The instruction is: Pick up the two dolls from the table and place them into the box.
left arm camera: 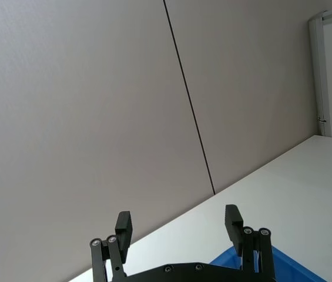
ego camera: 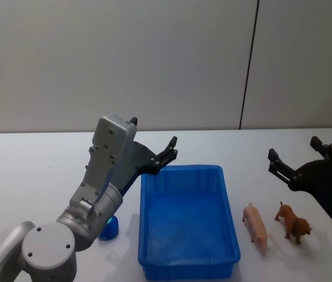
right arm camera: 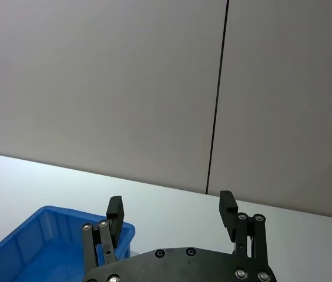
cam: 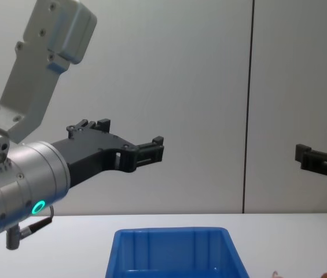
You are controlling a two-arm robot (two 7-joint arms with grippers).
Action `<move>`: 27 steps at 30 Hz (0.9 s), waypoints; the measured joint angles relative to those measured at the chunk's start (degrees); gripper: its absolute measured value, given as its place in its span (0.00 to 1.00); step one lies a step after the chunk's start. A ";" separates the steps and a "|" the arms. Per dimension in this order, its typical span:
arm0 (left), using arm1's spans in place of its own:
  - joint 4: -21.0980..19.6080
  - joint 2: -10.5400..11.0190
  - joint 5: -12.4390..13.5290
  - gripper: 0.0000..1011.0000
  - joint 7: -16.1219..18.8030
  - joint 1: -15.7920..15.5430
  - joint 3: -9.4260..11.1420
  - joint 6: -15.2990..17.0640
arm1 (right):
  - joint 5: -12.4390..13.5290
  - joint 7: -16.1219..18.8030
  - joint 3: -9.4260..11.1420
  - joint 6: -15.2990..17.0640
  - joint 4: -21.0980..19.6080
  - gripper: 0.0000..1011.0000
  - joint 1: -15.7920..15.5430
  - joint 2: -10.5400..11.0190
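Observation:
The two dolls stand on the white table (ego camera: 30,170) to the right of the box: a pink pig (ego camera: 256,226) and a brown animal (ego camera: 295,223). The bright blue box (ego camera: 186,220) sits in the middle and holds nothing. My left gripper (ego camera: 154,134) hovers open above the box's far left corner, its fingers (left arm camera: 231,218) wide apart. Raised above and behind the dolls, my right gripper (ego camera: 294,148) is open too, with its fingers (right arm camera: 227,204) spread. In the chest view the box (cam: 175,255) lies below the left gripper (cam: 131,136).
A small blue round thing (ego camera: 108,229) lies on the table left of the box, beside my left arm. A plain grey wall stands behind the table. There is bare tabletop at the far left and behind the box.

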 joint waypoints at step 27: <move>0.00 0.00 0.00 0.99 0.00 0.00 0.00 0.00 | 0.00 0.13 0.09 0.03 0.12 0.99 0.08 0.04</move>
